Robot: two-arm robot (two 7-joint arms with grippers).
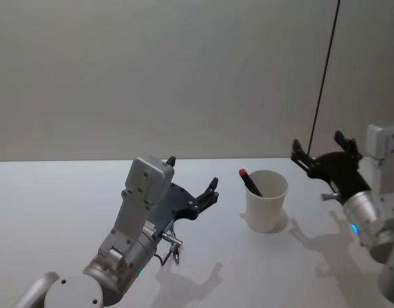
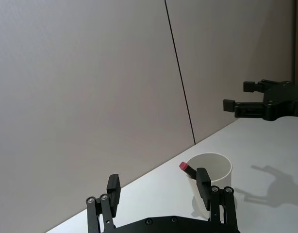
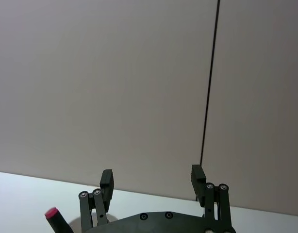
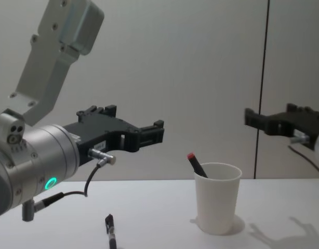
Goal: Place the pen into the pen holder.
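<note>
Pen (image 1: 250,181) sits in the cup (image 1: 266,205); left gripper (image 1: 192,172) and right gripper (image 1: 317,142) flank it, fingers released. We retreat wide, no nudging.

From my feed, the left gripper (image 2: 157,179) has its fingers spread wide with nothing between them. Just past them the cup (image 2: 219,170) stands upright on the table (image 2: 265,145), close to the edge that meets the wall (image 2: 91,87). One finger overlaps the cup; it looks in front of it rather than touching, though I can't be sure. The pen (image 2: 187,168) leans inside, red end above the rim. Farther off, the right gripper (image 2: 239,95) hangs over the table, fingers parted.
</note>
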